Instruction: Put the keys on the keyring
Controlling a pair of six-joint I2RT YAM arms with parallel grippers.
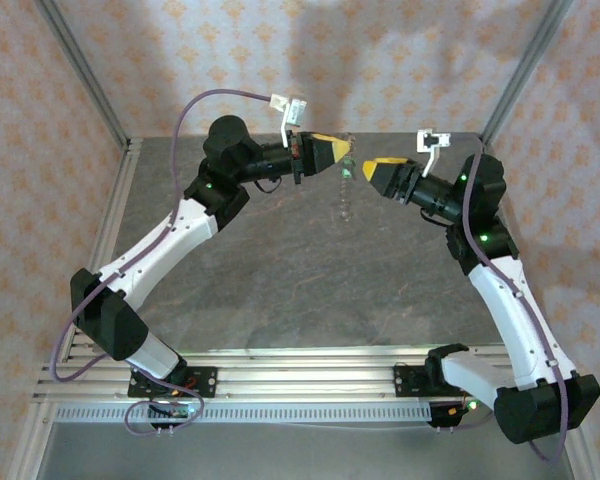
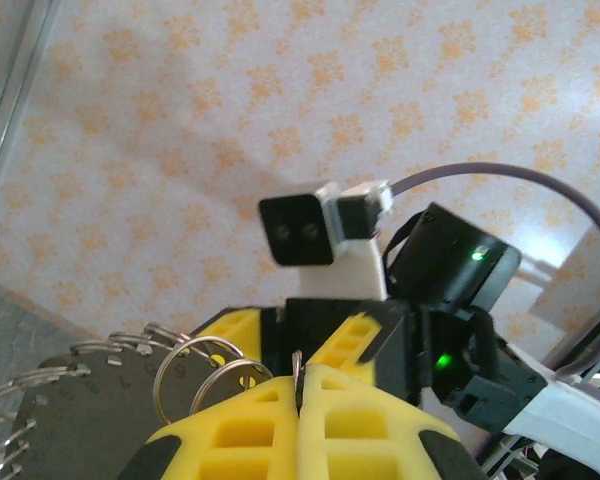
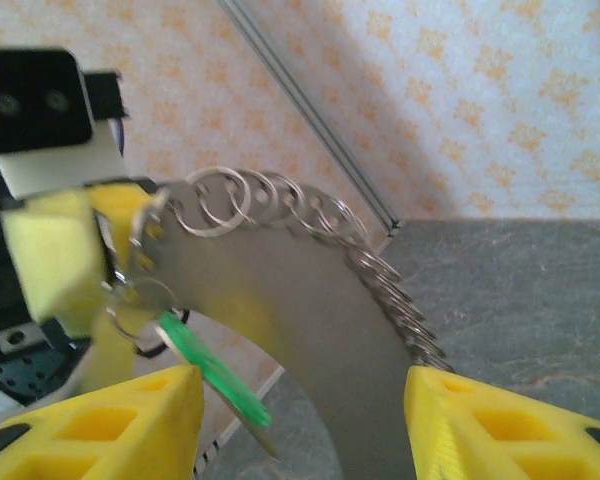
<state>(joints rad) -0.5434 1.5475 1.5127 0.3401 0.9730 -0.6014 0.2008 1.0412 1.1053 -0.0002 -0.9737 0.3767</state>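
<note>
The keyring is a flat grey loop with several small split rings along its rim. It hangs in mid-air from my left gripper, whose yellow fingers are shut on its thin edge. From above, the left gripper holds the keyring over the back of the table. The green-headed key dangles from a small split ring near that grip, blade pointing down. My right gripper faces the loop with its jaws wide apart. The key is just beside its left finger, and nothing is pinched between the two.
The grey stone table lies well below both grippers. Patterned walls and aluminium frame posts close in the back and sides. The right gripper is a short gap from the left one.
</note>
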